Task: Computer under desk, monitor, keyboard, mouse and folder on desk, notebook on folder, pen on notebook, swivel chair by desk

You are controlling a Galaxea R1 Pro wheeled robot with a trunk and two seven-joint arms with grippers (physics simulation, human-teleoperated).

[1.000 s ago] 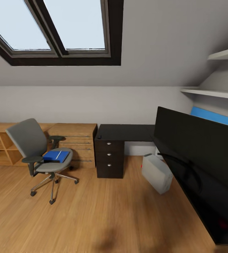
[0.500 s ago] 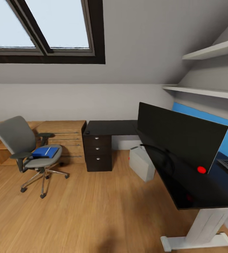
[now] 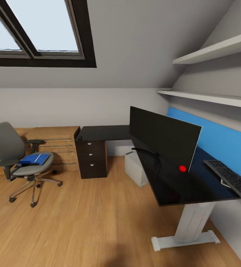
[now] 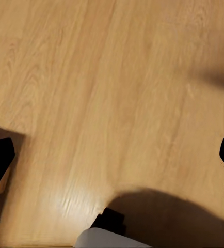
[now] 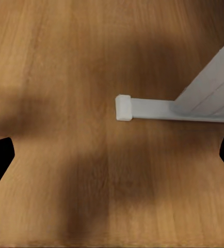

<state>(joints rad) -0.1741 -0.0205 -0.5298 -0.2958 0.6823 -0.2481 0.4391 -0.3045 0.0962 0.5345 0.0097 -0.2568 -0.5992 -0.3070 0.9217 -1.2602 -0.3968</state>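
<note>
The grey swivel chair point(image 3: 9, 148) stands at the left, apart from the desk, with the blue folder point(image 3: 34, 159) flat on its seat. A thin pale line crosses the folder. The black L-shaped desk point(image 3: 105, 132) runs along the back and right walls. On it stand the black monitor point(image 3: 161, 139) and, at the far right, the keyboard point(image 3: 233, 180). The grey computer point(image 3: 135, 168) sits on the floor under the desk. A tiny dark lump point(image 3: 79, 138), perhaps the mouse, lies at the desk's left corner. My left gripper point(image 4: 112, 157) and right gripper point(image 5: 112, 155) hang open over the bare floor.
A light-wood drawer chest point(image 3: 57, 144) stands between chair and desk drawers point(image 3: 92, 159). A blue wall panel point(image 3: 224, 139) and white shelves point(image 3: 213, 52) are on the right wall. The desk's white foot point(image 5: 158, 108) lies near my right gripper. Wood floor point(image 3: 91, 215) spreads ahead.
The whole head view has shifted left as the camera turned right. The keyboard and the desk's white leg have come into view. Nothing in the room has moved.
</note>
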